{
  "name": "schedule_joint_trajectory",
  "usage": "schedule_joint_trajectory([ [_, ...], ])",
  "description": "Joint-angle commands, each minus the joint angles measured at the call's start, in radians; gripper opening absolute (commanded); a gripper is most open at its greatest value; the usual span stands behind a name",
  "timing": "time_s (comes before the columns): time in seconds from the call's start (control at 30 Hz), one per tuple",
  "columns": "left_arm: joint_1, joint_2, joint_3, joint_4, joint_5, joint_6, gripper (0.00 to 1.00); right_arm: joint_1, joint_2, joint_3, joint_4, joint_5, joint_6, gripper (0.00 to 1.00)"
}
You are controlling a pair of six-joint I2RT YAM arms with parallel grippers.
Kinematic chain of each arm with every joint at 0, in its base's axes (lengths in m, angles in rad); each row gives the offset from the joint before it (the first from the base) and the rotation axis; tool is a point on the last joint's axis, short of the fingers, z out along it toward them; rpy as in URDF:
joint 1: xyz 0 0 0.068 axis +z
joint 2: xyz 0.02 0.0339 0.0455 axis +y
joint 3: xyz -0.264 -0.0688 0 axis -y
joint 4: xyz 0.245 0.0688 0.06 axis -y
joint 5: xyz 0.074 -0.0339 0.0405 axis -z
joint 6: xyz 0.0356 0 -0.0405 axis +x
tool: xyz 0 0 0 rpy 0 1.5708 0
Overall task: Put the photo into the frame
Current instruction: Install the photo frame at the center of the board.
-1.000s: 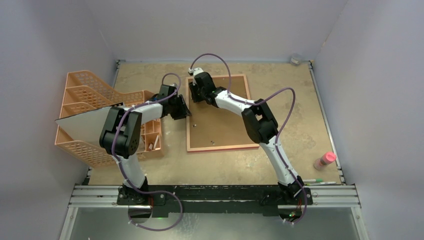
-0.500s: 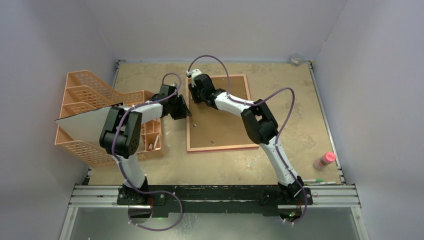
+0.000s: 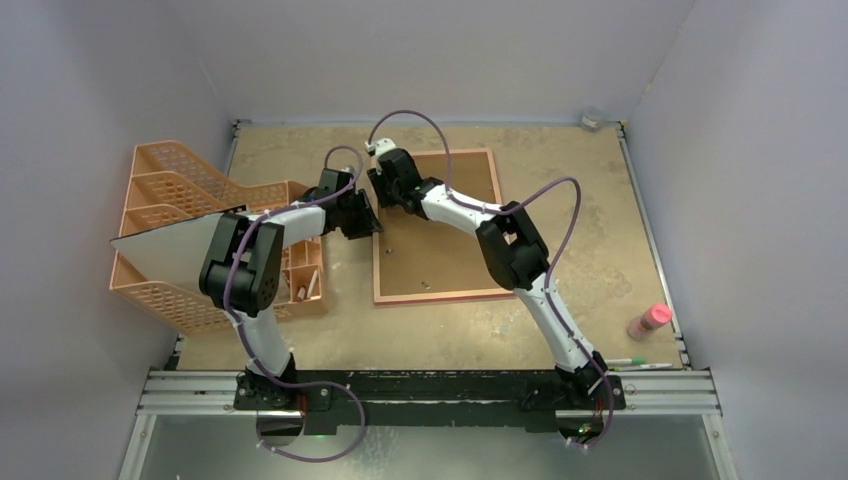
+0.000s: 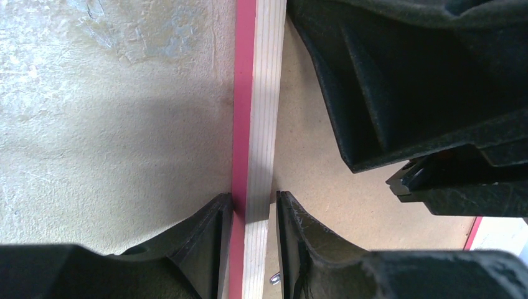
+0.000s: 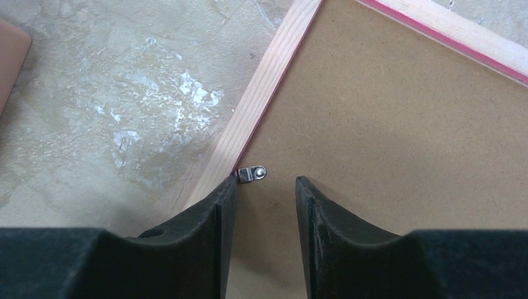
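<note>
Thin rectangular picture frame [image 3: 440, 295]: pale wood back up, pink-red outer edge, flat, face down at table's far middle. Brown backing board [image 3: 430, 255] fills opening.
Photo, large rectangular paper print [image 3: 165, 245]: pale back showing, tilted atop orange mesh organiser [image 3: 170, 165], table's left edge.

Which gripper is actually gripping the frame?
The left gripper: its jaws pinch the frame rail. The right gripper stands open over the backing board.
</note>
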Motion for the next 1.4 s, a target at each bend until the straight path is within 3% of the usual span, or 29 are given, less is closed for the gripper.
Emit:
schedule_joint_trajectory([
  [0.0,0.0,0.037,-0.021,-0.069,-0.065,0.035,0.35,0.008,0.048,-0.006,-0.121,-0.013,0.046,0.42],
  [0.27,0.0,0.036,-0.023,-0.07,-0.065,0.04,0.35,0.006,0.014,-0.033,-0.086,-0.06,0.082,0.32],
  [0.57,0.0,0.035,-0.024,-0.072,-0.063,0.043,0.35,0.006,0.049,0.001,-0.093,-0.081,0.102,0.38],
  [0.9,0.0,0.039,-0.024,-0.072,-0.06,0.048,0.35,0.007,0.09,0.003,-0.081,-0.012,0.084,0.31],
  [1.17,0.0,0.043,-0.024,-0.072,-0.054,0.049,0.35,0.019,0.121,0.008,-0.061,0.064,0.075,0.33],
  [1.37,0.0,0.043,-0.024,-0.071,-0.059,0.053,0.35,0.017,0.065,0.029,-0.099,-0.022,0.157,0.36],
])
